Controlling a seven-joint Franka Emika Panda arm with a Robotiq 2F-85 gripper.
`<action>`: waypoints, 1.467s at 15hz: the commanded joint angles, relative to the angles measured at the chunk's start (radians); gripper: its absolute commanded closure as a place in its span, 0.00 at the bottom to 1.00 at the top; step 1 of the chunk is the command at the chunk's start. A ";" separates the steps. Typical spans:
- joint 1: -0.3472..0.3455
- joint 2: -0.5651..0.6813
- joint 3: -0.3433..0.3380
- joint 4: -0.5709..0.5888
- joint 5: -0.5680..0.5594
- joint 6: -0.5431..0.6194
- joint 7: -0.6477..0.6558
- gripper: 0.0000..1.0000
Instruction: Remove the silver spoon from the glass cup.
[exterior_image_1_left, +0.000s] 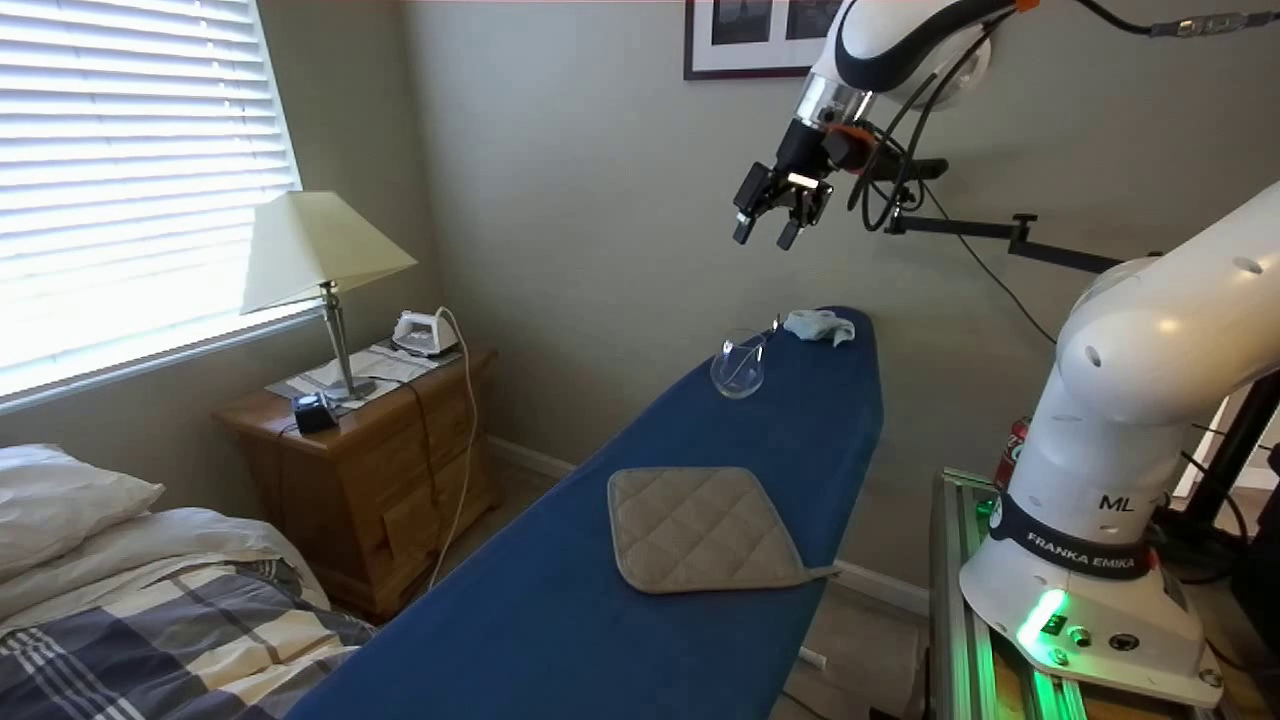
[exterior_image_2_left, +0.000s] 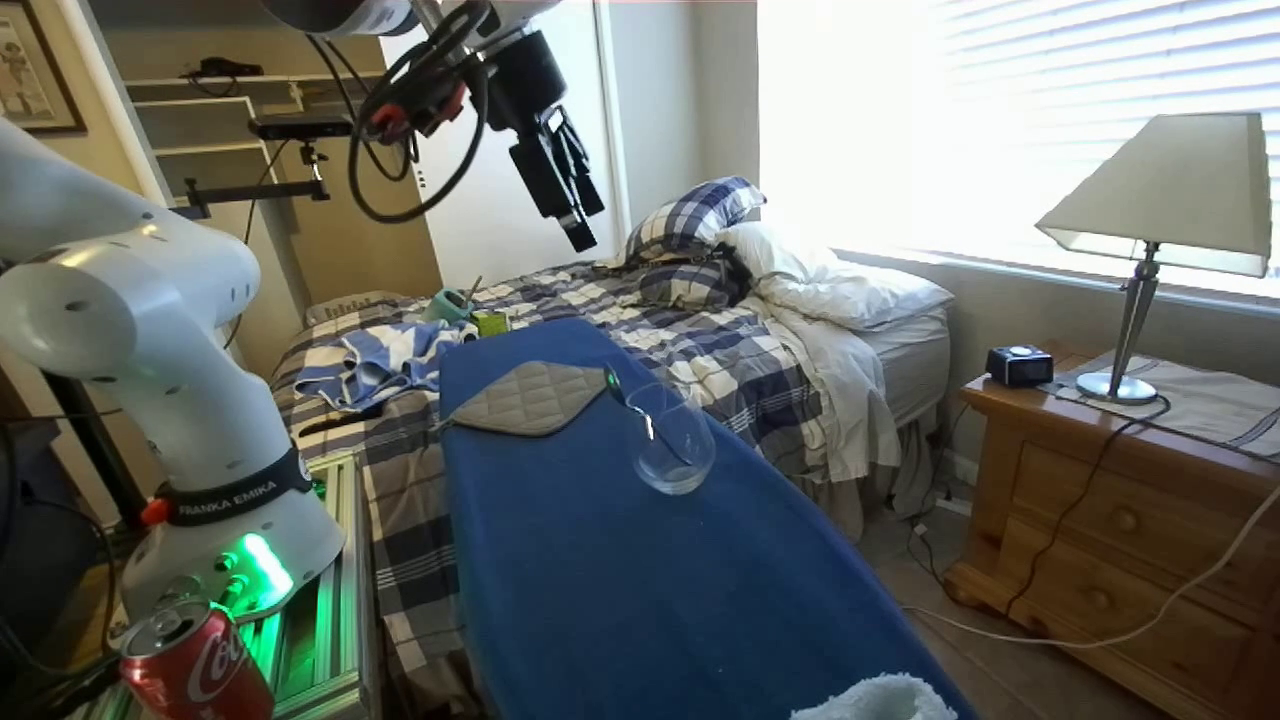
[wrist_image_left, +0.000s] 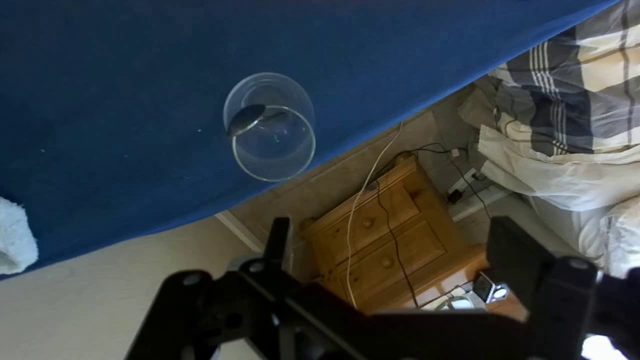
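Observation:
The clear glass cup (exterior_image_1_left: 737, 372) stands upright on the blue ironing board. It also shows in an exterior view (exterior_image_2_left: 672, 470) and in the wrist view (wrist_image_left: 277, 155). The silver spoon (exterior_image_2_left: 648, 424) leans inside the cup, its upper end sticking out past the rim. In the wrist view the spoon's end (wrist_image_left: 246, 120) lies over the rim on the left side. My gripper (exterior_image_1_left: 766, 235) is open and empty, high above the board and well above the cup, apart from both cup and spoon. It also shows in an exterior view (exterior_image_2_left: 588, 220) and in the wrist view (wrist_image_left: 392, 225), with its fingers wide apart.
A tan quilted pad (exterior_image_1_left: 700, 530) lies flat on the ironing board (exterior_image_1_left: 560, 600). A white cloth (exterior_image_1_left: 819, 326) lies near the board's narrow end. A wooden nightstand (exterior_image_1_left: 370, 490) with a lamp (exterior_image_1_left: 330, 250) and an iron (exterior_image_1_left: 424, 333) stands beyond the board, beside the bed (exterior_image_2_left: 760, 400).

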 joint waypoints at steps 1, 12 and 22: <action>-0.015 0.063 -0.060 0.018 0.039 -0.023 0.009 0.00; -0.051 0.231 -0.178 0.103 0.140 -0.138 0.006 0.00; -0.068 0.325 -0.161 0.134 0.121 -0.156 0.012 0.00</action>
